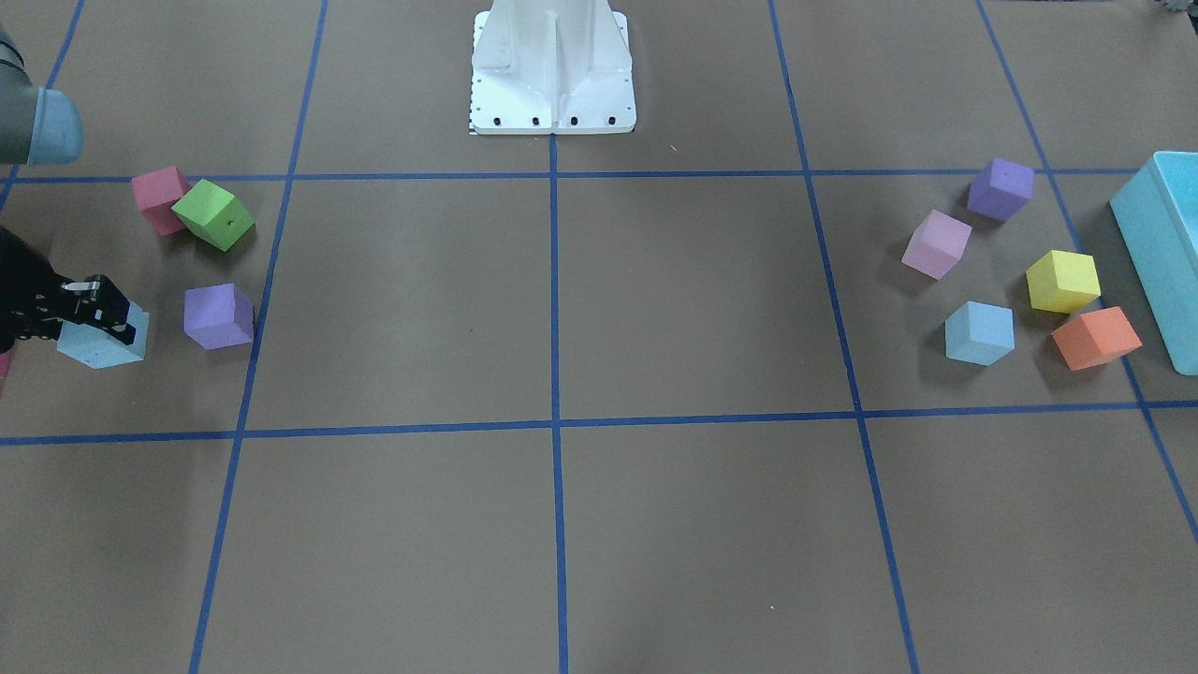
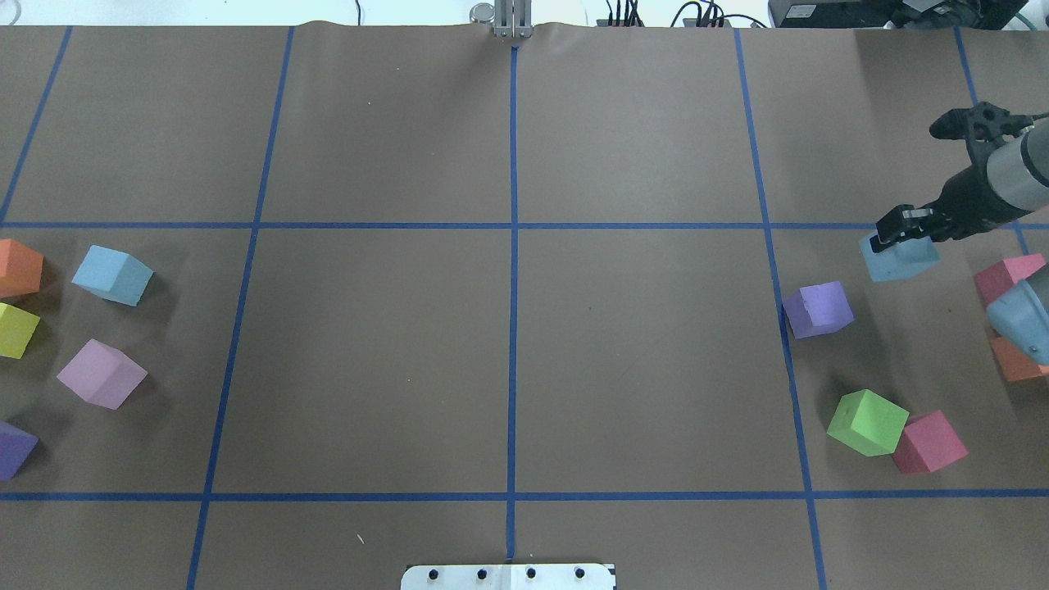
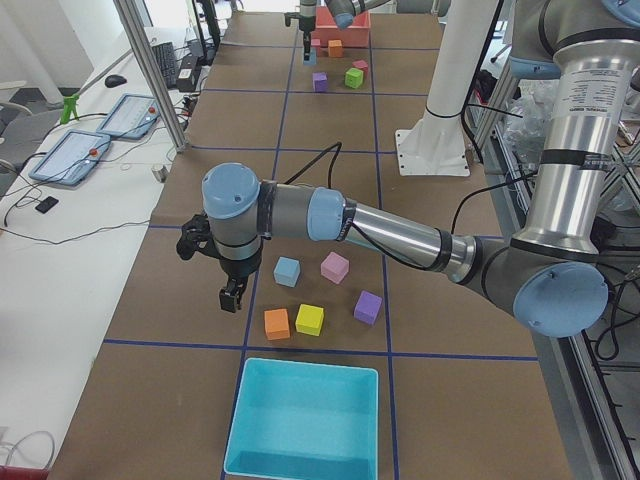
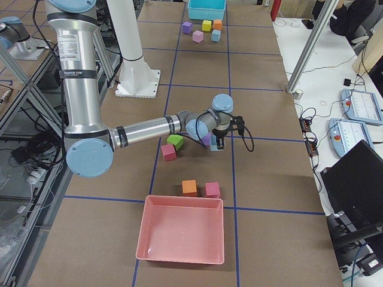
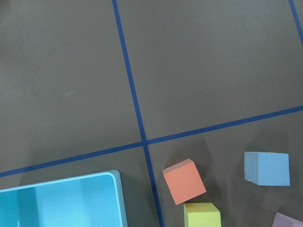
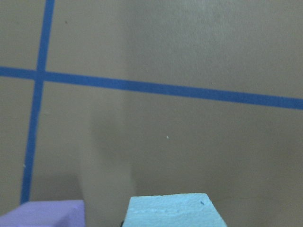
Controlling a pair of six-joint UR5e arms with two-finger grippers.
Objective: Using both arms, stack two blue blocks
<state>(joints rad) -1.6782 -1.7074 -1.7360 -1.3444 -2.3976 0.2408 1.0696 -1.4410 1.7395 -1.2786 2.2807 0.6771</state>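
Note:
One blue block point(image 2: 901, 258) hangs over the table's right side, also seen in the front view point(image 1: 98, 344) and at the bottom of the right wrist view point(image 6: 173, 212). My right gripper point(image 2: 900, 228) has lifted it off the table, fingers closed on it point(image 1: 94, 301). The second blue block point(image 2: 112, 274) lies free on the left side point(image 1: 979, 333), among other cubes point(image 3: 287, 271), and shows in the left wrist view point(image 5: 267, 169). My left gripper point(image 3: 232, 297) hangs above the table beside that group. It shows only in the exterior left view, empty, but I cannot tell whether it is open or closed.
A purple cube point(image 2: 818, 310) lies close to the held block, with a green cube point(image 2: 867, 422) and a red cube point(image 2: 928, 442) nearer the base. Orange point(image 1: 1095, 337), yellow point(image 1: 1062, 280), pink point(image 1: 936, 243) and purple point(image 1: 1000, 188) cubes surround the free block. A turquoise box point(image 1: 1165, 253) stands beyond.

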